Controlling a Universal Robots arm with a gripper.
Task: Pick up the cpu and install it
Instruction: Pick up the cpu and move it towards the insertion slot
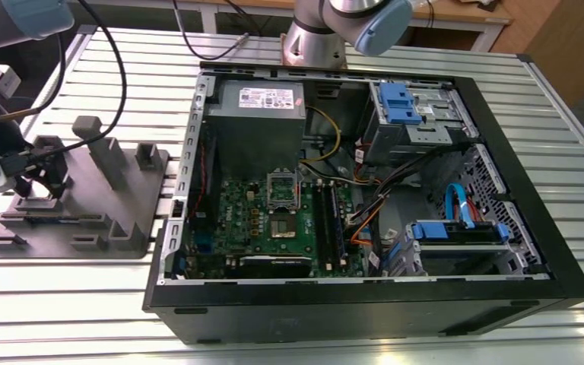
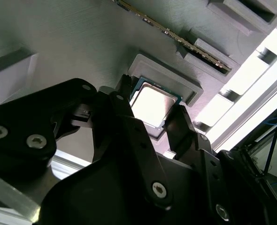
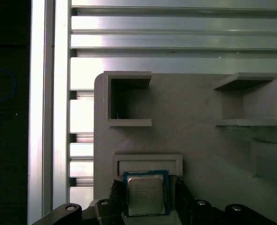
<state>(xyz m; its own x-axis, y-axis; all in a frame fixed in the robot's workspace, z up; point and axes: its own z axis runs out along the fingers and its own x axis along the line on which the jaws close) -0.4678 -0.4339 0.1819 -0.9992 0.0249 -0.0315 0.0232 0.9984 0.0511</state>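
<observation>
The cpu (image 3: 145, 196), a small square chip with a silver-grey top and green edge, lies flat in a shallow recess of the grey plastic fixture (image 1: 119, 205) at the exterior view's left. My gripper (image 3: 147, 190) is lowered over it with one black finger on each side. The fingers (image 3: 116, 192) stand close to the chip's edges, and a thin gap shows on at least one side, so the gripper is open around it. In the second wrist view the cpu (image 2: 152, 104) shines between the two fingertips (image 2: 176, 119). In the exterior view the gripper (image 1: 39, 186) hangs over the fixture's left part.
An open computer case (image 1: 535, 251) lies on the slatted metal table (image 1: 69, 312), with the motherboard (image 1: 261, 228) and its metal-framed socket (image 1: 283, 190) inside. Upright posts (image 1: 104, 156) rise from the fixture beside the gripper. Cables and blue drive bays fill the case's right part.
</observation>
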